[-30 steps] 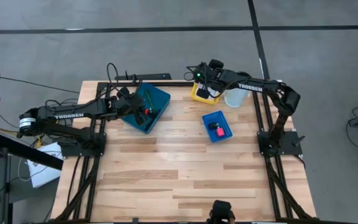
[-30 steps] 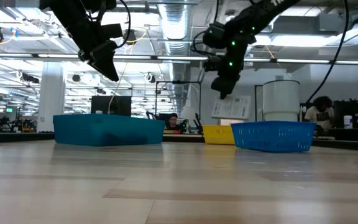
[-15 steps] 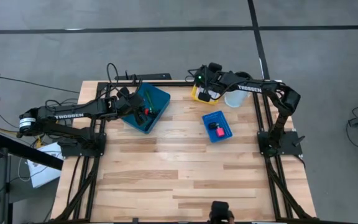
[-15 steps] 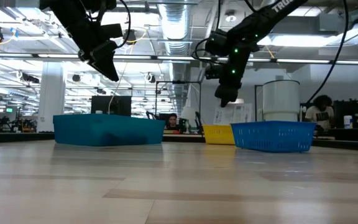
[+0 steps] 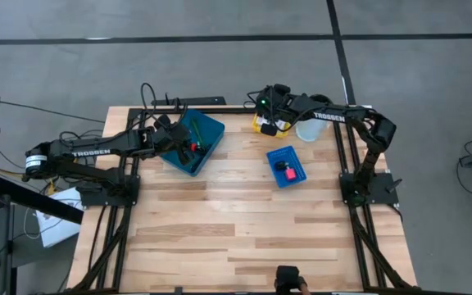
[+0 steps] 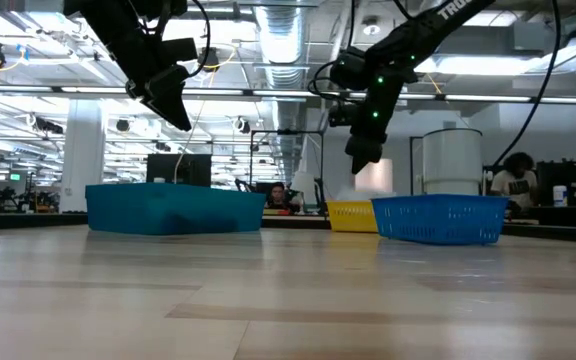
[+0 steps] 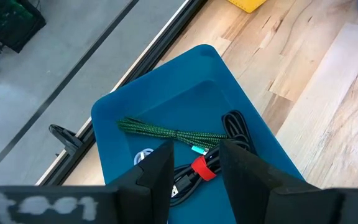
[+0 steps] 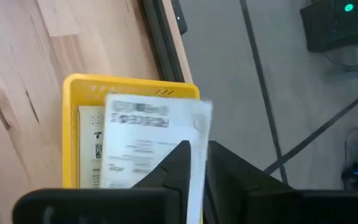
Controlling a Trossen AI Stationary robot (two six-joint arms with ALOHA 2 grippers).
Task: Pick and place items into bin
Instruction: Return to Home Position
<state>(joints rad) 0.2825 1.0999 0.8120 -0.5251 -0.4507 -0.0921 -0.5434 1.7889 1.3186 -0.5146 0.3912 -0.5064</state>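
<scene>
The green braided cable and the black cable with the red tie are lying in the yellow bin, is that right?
Wrong bin. The green braided cable and the black cable with the red tie are lying in the dark blue bin, as the left wrist view shows.

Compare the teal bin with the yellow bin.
Size: the teal bin is clearly larger than the yellow bin in the high view.
Contents: the teal bin holds a green braided cable and a black cord; the yellow bin holds a white printed box.
Place: the teal bin sits below the left gripper, the yellow bin below the right gripper.
Both are open-topped and rest on the table.
</scene>
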